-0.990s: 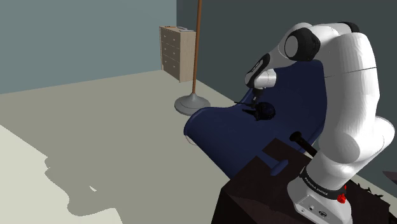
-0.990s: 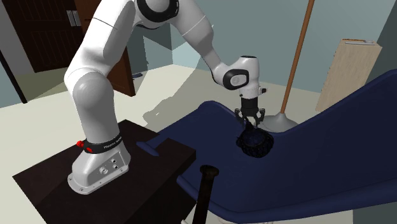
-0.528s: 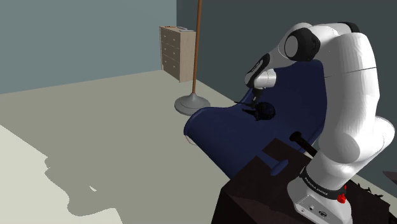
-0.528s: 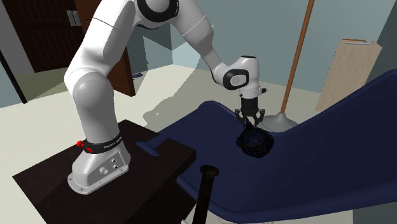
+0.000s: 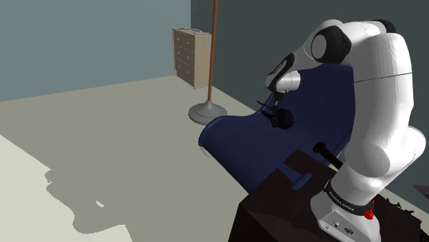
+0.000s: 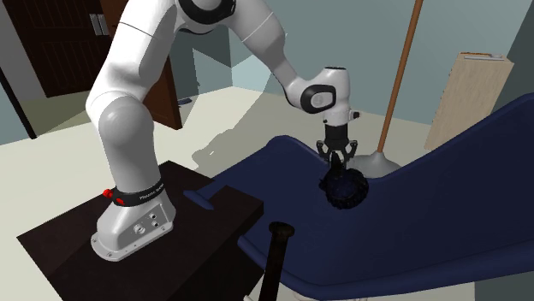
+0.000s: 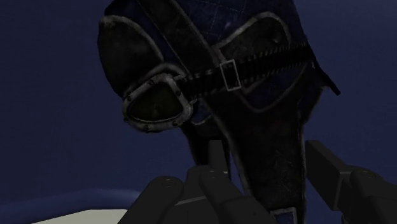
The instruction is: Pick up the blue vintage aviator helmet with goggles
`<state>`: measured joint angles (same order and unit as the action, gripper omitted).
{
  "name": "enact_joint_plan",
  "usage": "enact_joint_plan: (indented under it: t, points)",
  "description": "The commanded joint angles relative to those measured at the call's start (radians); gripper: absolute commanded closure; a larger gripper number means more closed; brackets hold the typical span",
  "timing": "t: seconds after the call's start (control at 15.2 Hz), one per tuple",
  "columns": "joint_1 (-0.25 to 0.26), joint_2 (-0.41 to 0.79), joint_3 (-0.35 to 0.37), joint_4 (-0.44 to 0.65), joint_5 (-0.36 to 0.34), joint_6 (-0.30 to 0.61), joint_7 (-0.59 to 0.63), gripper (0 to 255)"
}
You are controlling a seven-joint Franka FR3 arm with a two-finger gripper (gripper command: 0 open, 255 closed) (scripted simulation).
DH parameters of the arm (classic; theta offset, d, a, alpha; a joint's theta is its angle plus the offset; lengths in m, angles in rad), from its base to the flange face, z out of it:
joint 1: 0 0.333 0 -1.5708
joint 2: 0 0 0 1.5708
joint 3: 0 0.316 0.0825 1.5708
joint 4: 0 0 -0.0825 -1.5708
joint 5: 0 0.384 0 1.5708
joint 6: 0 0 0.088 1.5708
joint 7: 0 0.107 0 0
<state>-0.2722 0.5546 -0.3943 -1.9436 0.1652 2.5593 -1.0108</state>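
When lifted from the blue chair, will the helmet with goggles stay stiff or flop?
The helmet looks quilted and soft, its flap clasped in the end effector, so it will probably sag. The goggles look rigid-framed, so their side may hang lower.
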Motion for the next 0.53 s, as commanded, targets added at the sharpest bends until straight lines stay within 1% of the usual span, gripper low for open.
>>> enact_joint_plan:
  t: [0.0,0.46]
  points:
    - [0.006,-0.022,-0.009,0.000,-0.009,-0.020,0.004,255]
    - [0.026,-0.089,-0.035,0.004,-0.041,-0.089,0.018,255]
